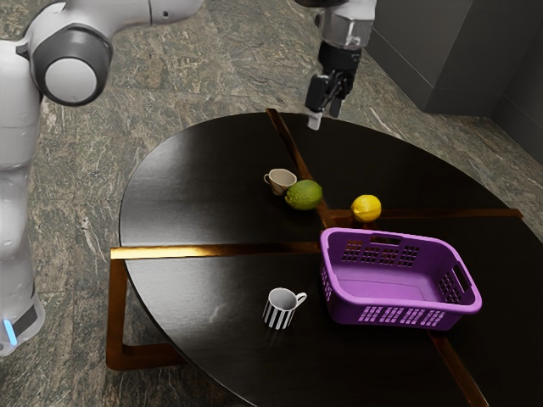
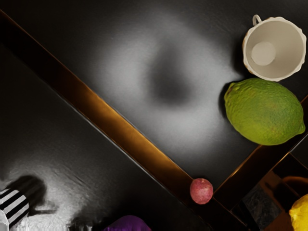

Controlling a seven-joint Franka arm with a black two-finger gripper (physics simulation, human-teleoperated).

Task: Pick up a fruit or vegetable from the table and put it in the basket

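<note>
In the exterior view, my gripper hangs high at the table's far side, open, its fingers apart with nothing between them. A green lime-like fruit lies against the beige cup, and a yellow lemon lies behind the purple basket. The basket's visible inside holds nothing. Seen from my hand, the green fruit is beside the cup, a small round reddish fruit or vegetable rests at the meeting of the wooden strips, and parts of the lemon and basket show at the border.
The beige cup touches or nearly touches the green fruit. A black-and-white striped mug stands beside the basket. Wooden strips cross the round dark table.
</note>
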